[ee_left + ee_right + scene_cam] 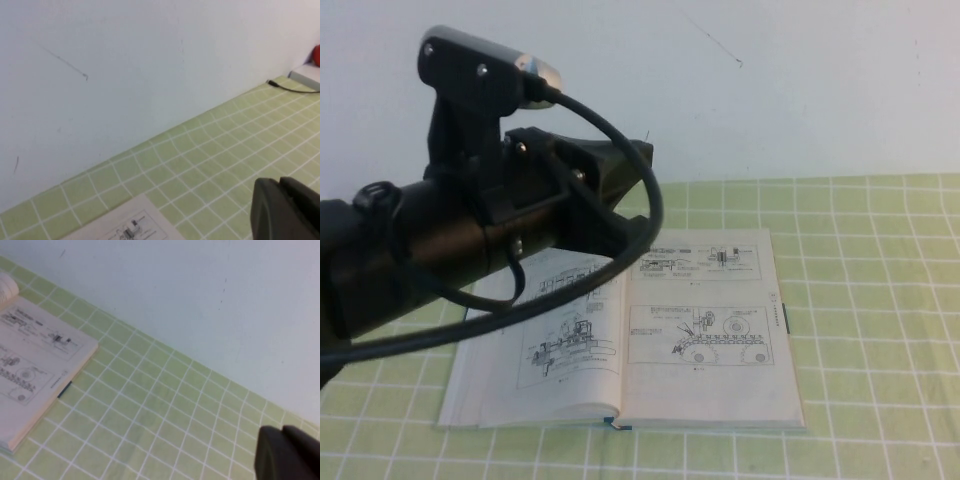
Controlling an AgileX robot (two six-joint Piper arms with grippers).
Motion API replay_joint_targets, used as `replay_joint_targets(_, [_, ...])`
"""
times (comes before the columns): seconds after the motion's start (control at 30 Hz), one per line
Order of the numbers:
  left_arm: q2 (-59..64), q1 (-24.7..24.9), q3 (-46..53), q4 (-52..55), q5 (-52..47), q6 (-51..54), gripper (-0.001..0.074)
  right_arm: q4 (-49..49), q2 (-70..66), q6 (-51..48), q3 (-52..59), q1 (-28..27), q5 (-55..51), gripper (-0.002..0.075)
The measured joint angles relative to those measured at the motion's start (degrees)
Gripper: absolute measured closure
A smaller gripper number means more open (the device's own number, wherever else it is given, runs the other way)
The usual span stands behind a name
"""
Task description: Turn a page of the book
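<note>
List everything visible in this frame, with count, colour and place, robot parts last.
book: one, white pages with black line diagrams, teal cover edge, lying open on the tablecloth at centre.
tablecloth: one, light green with a white grid, covering the table.
wall: one, white, behind the table.
cable: one, black, on the cloth near the wall.
grey and red object: one, cut off at the left wrist view's edge, unidentifiable.
left arm: one, black, raised over the book's left side.
left gripper: black, above bare cloth.
right gripper: black, shut, above bare cloth beside the book.
</note>
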State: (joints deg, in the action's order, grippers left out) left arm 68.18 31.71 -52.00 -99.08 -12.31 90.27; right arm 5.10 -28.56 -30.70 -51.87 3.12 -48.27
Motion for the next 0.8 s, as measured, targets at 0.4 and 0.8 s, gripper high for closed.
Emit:
replay_joint_targets(0.4, [-4.0,0.0,0.0,3.5,-0.5,-1.1,0.0739,0.5,16.7,4.2,26.8,0.0,12.5,0.0729])
replay_joint_targets(0.8, [-4.0,0.0,0.1,3.8,3.2,-1.1,0.0739,5.7,16.9,4.3,31.1,0.0,11.9,0.0729])
